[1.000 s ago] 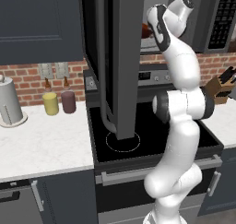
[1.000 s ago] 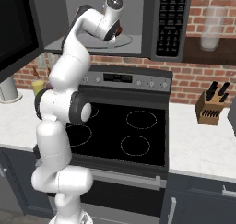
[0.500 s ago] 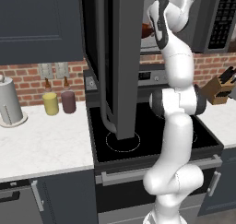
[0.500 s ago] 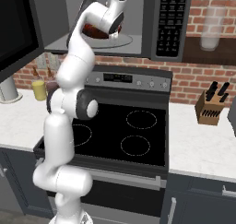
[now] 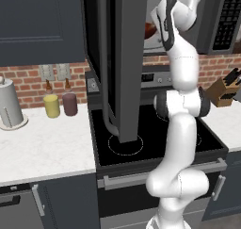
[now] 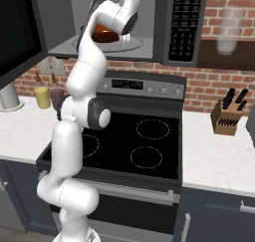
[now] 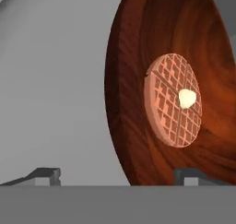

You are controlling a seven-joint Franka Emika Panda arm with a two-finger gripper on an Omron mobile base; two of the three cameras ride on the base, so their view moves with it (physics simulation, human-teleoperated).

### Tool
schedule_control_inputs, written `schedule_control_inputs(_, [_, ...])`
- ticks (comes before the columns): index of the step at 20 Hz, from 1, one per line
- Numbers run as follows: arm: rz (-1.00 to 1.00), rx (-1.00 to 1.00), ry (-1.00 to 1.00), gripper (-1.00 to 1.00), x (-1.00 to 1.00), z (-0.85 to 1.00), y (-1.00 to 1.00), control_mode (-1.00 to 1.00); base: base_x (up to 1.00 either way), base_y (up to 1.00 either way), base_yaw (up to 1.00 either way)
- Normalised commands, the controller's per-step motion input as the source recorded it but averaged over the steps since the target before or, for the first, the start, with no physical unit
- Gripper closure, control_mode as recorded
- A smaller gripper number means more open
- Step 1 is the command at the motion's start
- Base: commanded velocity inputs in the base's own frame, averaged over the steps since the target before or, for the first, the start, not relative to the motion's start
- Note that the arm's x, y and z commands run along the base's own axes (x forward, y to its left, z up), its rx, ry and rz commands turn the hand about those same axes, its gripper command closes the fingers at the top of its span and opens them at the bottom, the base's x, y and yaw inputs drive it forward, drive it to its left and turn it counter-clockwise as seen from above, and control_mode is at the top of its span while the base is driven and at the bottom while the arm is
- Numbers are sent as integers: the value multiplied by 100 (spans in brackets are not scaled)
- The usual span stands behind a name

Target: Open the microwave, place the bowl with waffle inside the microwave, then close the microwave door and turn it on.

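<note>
Far left on the counter [image 5: 42, 148] you have a grey canister [image 5: 9, 103], then a yellow jar [image 5: 51, 105] and a dark red jar [image 5: 69, 103] by the brick wall. None of them is near your work.

Next comes the door [image 5: 123, 58], swung fully out and hanging over the stove [image 5: 155, 143]. It stands just left of the arm, so it is likely the thing to watch when you pull back: judge your exit path so the elbow does not catch its edge. It needs to stay open until the hand is out.

Right of the door is the open microwave [image 6: 169, 22]. The bowl [image 6: 105, 34] sits on the floor of the cavity, on the pale turntable [image 6: 132, 45], with the waffle [image 7: 173, 100] lying flat in its middle and a small pale dab on top. That looks like the placing step done.

The gripper [image 7: 120, 174] is up inside the cavity, right beside the bowl. In the hand view the fingertips [image 7: 44, 174] stand wide apart, one out over the grey floor and the other at the bowl's rim. They appear to grip nothing; the bowl seems to rest on its own.

Further right, the button panel [image 6: 180, 22] is what you will want after the door is shut. Beyond it a glass [image 6: 228, 31] stands on a shelf and a knife block [image 6: 228, 115] on the right counter, both well apart from the arm.
</note>
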Motion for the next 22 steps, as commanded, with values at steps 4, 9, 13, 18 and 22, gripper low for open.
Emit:
schedule_control_inputs(4, [-8, 0, -25, -100, -87, -9, 6, -100, 0, 0, 0])
schedule_control_inputs(9, [-9, 0, -31, -100, -100, -6, 7, -100, 0, 0, 0])
schedule_control_inputs(13, [-14, 0, -20, -100, -100, -48, 8, -100, 0, 0, 0])
schedule_control_inputs(18, [-16, 0, -24, -100, -100, -63, 14, -100, 0, 0, 0])
schedule_control_inputs(22, [-18, 0, -36, -100, -100, -33, 5, -100, 0, 0, 0])
